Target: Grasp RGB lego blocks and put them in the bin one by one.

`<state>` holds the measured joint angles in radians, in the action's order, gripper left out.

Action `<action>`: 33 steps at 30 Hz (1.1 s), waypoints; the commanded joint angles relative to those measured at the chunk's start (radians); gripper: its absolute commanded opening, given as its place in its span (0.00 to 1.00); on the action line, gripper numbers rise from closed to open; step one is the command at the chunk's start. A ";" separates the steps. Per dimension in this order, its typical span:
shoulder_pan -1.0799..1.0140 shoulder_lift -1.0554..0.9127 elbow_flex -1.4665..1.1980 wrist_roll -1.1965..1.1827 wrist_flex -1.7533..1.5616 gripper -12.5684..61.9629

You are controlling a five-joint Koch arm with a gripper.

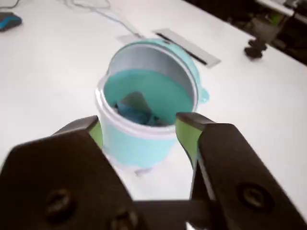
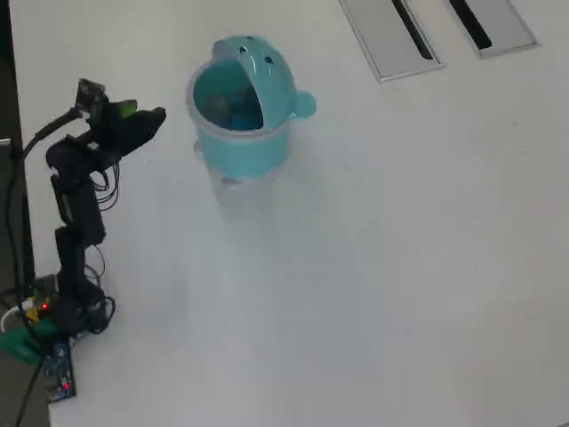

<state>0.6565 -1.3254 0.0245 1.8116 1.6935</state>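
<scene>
Jaws gape empty in wrist view; overhead shows bin (image 2: 244,147) lid eyes.

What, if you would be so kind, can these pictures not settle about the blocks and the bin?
- Bin contents: blurred dark shapes in the wrist view, too small in the overhead view; no block's colour or count is readable.
- Bin base: partly hidden by the open gripper in the wrist view.
- Lid hinge: not discernible.

Office or lab: white desk (image 2: 400,267) with cable grommet slots (image 2: 391,36), wired electronics board (image 2: 58,378).
</scene>
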 commanded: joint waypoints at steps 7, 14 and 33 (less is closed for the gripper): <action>0.006 -0.230 -0.272 -0.017 0.005 0.54; 0.005 -0.360 -0.474 -0.017 0.003 0.54; 0.008 -0.753 -1.149 -0.198 -0.175 0.57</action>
<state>0.6642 -2.0310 -1.1443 1.6582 1.6122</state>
